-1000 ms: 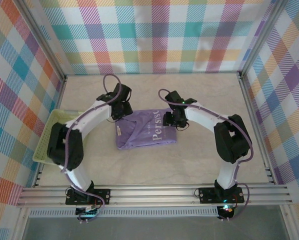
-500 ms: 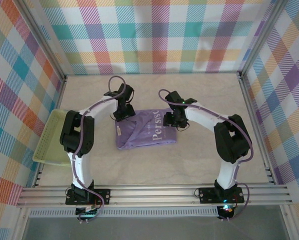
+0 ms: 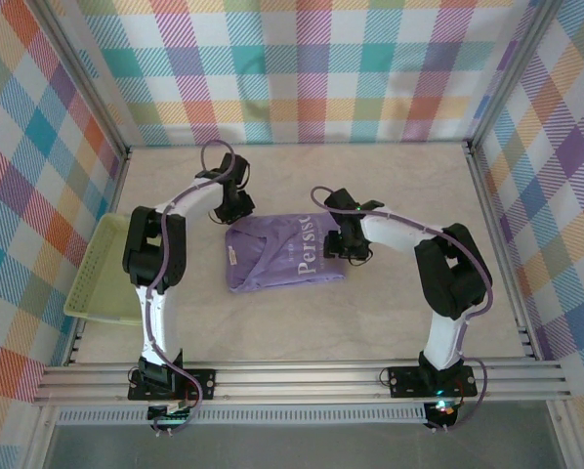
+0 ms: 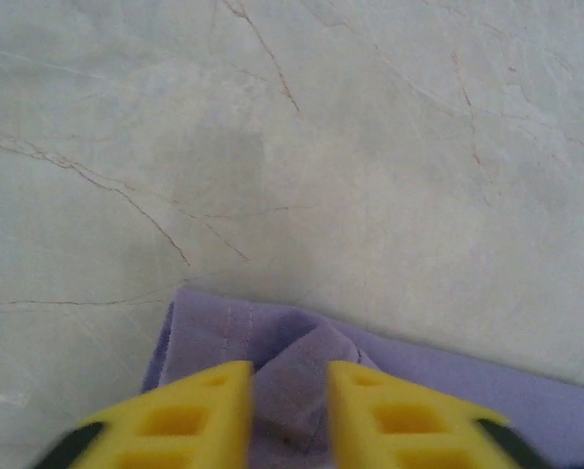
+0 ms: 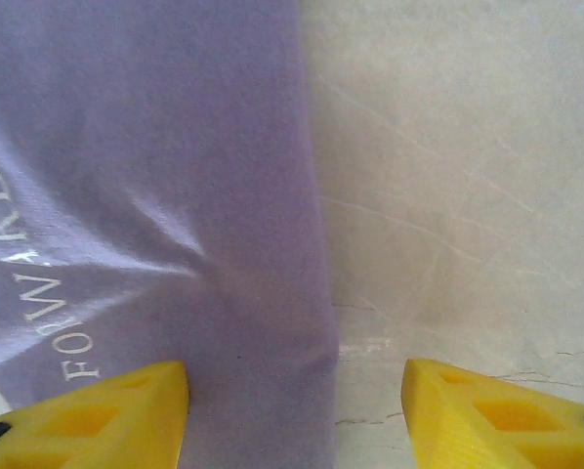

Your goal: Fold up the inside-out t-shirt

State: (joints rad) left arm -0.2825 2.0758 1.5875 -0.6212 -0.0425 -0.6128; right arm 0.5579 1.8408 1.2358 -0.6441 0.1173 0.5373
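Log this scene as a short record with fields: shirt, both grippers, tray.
shirt: lavender, folded to a rectangle, white lettering showing, mid-table
left gripper: part open, over the shirt's far-left corner
right gripper: open, straddling the shirt's right edge
tray: pale green, at the table's left edge

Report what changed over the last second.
The left arm swung its elbow in from over the green tray, and the fingers of the left gripper narrowed over the far-left corner of the lavender t-shirt. The right gripper stayed open astride the shirt's right edge, and the shirt lies as before.
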